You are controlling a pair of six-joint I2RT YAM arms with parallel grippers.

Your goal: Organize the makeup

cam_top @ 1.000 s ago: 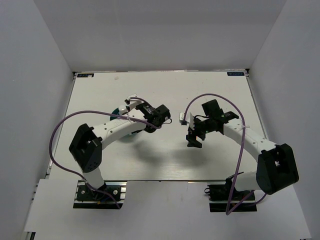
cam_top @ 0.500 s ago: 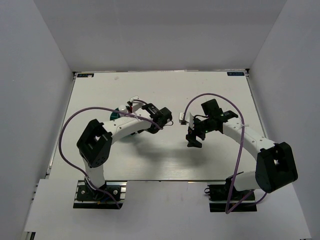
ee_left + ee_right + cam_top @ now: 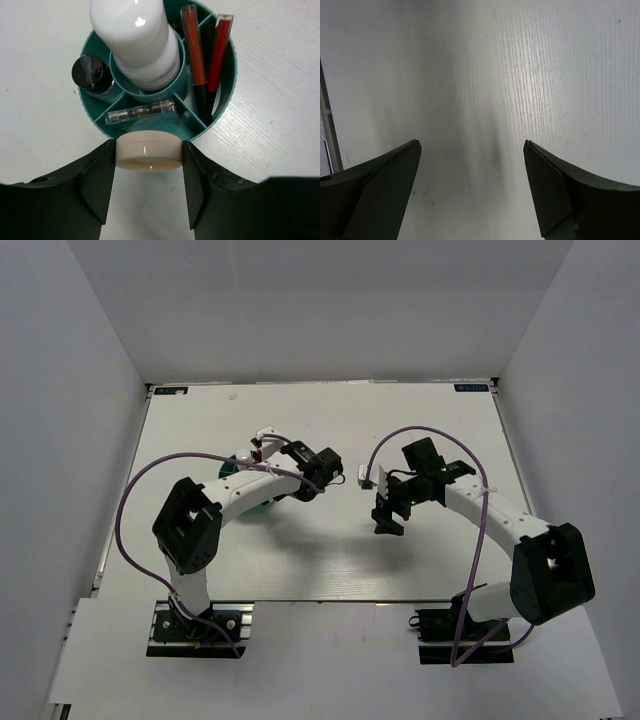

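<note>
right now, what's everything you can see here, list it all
table: one, white, under everything
tub: one, teal, round with compartments, on the table below the left wrist
bottle: one, white, upright in the tub's centre compartment
tube: one, black, in a side compartment
vial: one, clear, lying in the near compartment
sticks: two, red and black, in the compartment opposite the tube
compact: one, cream, at the tub's near rim
arms: two, white and black, at the table's near edge
left gripper: black, shut on the compact
right gripper: black, open over the table
</note>
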